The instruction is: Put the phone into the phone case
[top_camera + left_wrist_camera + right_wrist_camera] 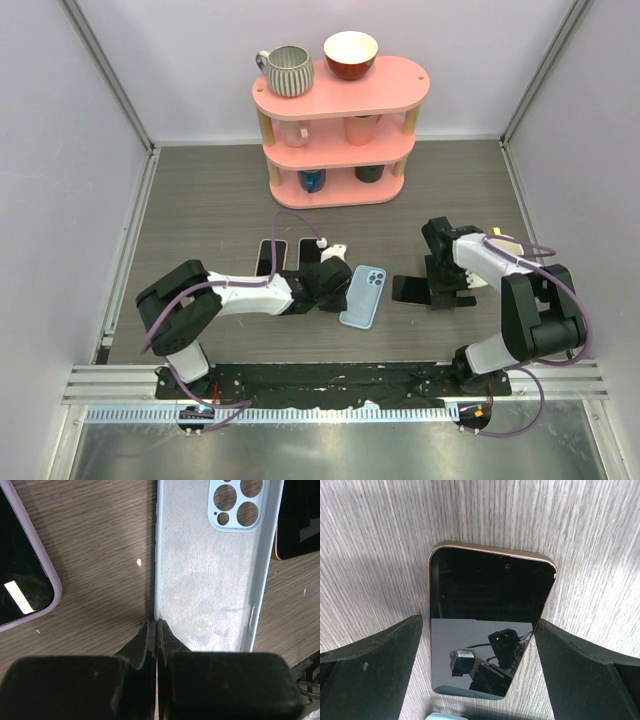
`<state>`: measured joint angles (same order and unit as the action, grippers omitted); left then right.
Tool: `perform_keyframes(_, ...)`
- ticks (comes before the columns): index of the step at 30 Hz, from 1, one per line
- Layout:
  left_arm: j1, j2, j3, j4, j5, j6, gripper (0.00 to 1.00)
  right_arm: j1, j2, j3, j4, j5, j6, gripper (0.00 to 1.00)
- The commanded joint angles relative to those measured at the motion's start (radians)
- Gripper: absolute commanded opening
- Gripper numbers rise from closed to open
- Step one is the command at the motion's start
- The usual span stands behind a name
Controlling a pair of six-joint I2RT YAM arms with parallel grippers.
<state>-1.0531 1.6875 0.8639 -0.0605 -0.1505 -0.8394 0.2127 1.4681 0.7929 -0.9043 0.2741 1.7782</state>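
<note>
This is a robot test booth in a lab. Plain pale walls (50, 150) and metal frame posts (107, 70) stand beside and behind the pink shelf (340, 95), which holds mugs (287, 71) and a bowl (351, 53). In front of the shelf, the left arm (235, 292) and right arm (500, 265) are bolted to a metal rail (330, 395) at the edge of the wood-grain table (200, 200).

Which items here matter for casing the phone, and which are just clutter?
Job: phone between the open right gripper; light blue phone case, its edge pinched by the left gripper.
Lying about: purple-cased phone; another phone beside it; pink shelf holding mugs and a bowl.
</note>
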Motion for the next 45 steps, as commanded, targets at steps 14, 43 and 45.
perform_keyframes(14, -0.007, -0.058, 0.003, -0.004, -0.004, -0.049, 0.17, -0.010, 0.126, 0.042, 0.073, 0.069, -0.222, 0.76)
perform_keyframes(43, 0.103, -0.535, -0.062, -0.242, -0.248, 0.013, 0.80, -0.009, -0.014, 0.057, 0.274, -0.061, -1.117, 0.39)
perform_keyframes(45, 0.122, -0.542, -0.074, -0.236, -0.236, 0.013, 0.80, -0.009, -0.044, 0.065, 0.262, -0.081, -1.129, 0.39)
